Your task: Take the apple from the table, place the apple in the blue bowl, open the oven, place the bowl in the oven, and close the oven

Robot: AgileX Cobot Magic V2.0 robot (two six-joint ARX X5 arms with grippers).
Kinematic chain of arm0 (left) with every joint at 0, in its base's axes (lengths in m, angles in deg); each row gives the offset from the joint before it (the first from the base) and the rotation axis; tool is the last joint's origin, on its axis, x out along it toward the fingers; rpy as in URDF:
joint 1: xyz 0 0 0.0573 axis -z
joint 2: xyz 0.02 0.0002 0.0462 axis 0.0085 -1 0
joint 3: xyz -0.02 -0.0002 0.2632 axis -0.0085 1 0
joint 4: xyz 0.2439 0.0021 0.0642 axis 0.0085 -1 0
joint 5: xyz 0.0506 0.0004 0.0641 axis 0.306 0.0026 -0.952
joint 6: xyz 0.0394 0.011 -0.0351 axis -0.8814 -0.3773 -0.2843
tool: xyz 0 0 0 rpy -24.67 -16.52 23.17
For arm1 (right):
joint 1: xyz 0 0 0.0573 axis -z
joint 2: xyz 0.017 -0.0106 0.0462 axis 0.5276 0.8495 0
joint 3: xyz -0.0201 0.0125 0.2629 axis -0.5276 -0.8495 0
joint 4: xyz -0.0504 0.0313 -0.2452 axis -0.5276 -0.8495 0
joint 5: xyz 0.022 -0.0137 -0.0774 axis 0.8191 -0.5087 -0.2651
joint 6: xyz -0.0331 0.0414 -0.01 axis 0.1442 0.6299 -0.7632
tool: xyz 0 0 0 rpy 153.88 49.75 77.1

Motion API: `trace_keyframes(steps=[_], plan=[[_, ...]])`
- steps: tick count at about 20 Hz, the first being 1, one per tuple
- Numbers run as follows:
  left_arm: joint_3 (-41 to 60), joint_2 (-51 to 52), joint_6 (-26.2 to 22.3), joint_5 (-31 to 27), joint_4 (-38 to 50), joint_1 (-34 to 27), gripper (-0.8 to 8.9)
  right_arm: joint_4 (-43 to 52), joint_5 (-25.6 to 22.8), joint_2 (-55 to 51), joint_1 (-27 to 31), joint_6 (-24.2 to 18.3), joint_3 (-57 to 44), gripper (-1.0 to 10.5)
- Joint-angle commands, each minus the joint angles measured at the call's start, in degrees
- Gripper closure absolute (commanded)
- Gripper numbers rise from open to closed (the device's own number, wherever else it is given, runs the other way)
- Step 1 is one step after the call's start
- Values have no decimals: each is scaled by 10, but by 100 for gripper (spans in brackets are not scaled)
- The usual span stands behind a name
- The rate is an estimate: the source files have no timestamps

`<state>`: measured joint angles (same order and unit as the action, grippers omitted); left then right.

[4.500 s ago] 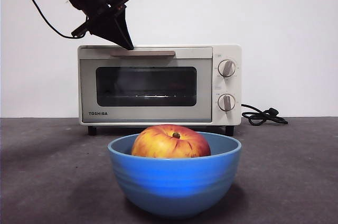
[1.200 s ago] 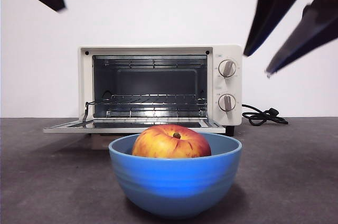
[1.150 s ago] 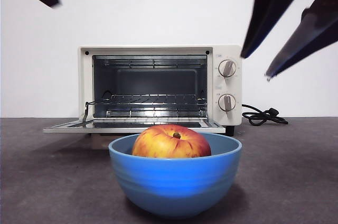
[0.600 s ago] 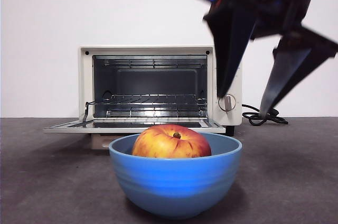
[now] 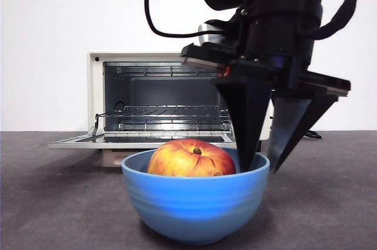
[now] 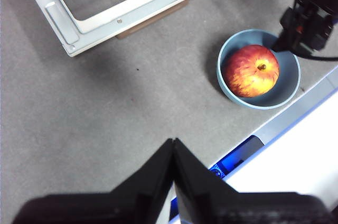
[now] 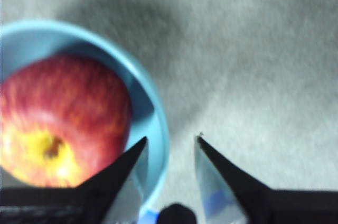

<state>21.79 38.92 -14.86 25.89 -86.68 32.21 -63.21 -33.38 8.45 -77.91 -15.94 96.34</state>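
Apple (image 5: 190, 157) sits in the bowl (image 5: 195, 203) on the table (image 5: 53, 203), in front of the oven (image 5: 171, 99), whose door is down. Right gripper (image 5: 259, 164) straddles the bowl's rim, jaws apart. Left gripper (image 6: 173, 145) hangs well clear, jaws together.

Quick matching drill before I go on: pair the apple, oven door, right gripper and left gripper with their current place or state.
1 apple
2 oven door
3 right gripper
4 left gripper

A astride the bowl rim
B shut, away from the bowl
C folded down open
D inside the bowl

Pairs: 1-D, 2-C, 3-A, 4-B
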Motion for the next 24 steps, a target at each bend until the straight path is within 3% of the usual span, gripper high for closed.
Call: trace_keyframes(steps=[1,9,12,19,24], plan=[[4,3,0,0,0,2,819,17,-2,10,-1,7,2,892],[4,3,-1,1,-2,2,819,28,-22,14,-1,1,2,959],[4,4,-1,1,-14,2,818,23,-17,8,13,25,23,959],[4,9,0,0,-13,2,818,9,13,34,51,30,187,959],[4,10,-1,0,-7,2,818,-37,27,125,99,31,350,959]])
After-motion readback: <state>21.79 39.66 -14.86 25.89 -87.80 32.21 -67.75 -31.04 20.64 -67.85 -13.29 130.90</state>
